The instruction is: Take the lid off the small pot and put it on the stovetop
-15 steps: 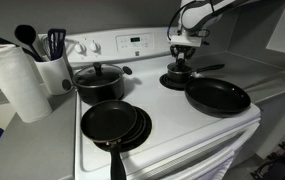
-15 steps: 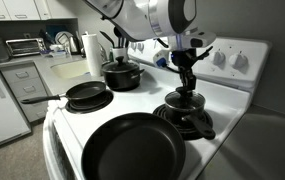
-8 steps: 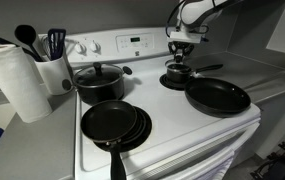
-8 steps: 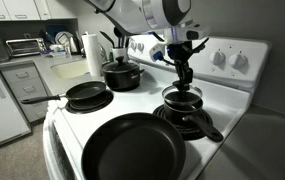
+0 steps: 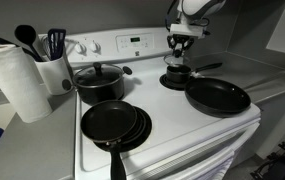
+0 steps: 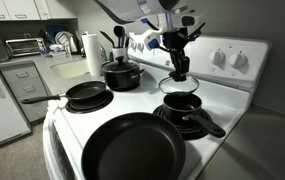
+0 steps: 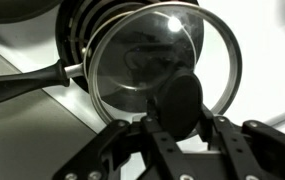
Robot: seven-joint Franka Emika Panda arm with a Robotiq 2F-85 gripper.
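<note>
My gripper [image 5: 183, 45] is shut on the black knob of the lid [image 5: 179, 61], a small clear glass lid with a silver rim. It holds the lid in the air, just above the small pot [image 5: 178, 78]. The small pot, a black saucepan with a long straight handle, stands on a back burner of the white stovetop [image 5: 170, 112]. The other exterior view shows the gripper [image 6: 179, 62], the lid [image 6: 179, 83] and the open pot [image 6: 183, 104] below it. In the wrist view the jaws [image 7: 179, 118] clamp the knob, with the lid glass [image 7: 147, 50] beyond and the pot handle [image 7: 22, 86] at the left.
A wide black frying pan [image 5: 218, 97] lies in front of the small pot. A single frying pan sits on the other front burner. A larger lidded black pot [image 5: 100, 80] stands at the back. A paper towel roll [image 5: 17, 80] and a utensil holder [image 5: 50, 65] stand beside the range.
The gripper has risen with the lid. The lid sat on the small pot a second ago and now hangs clear above it.
</note>
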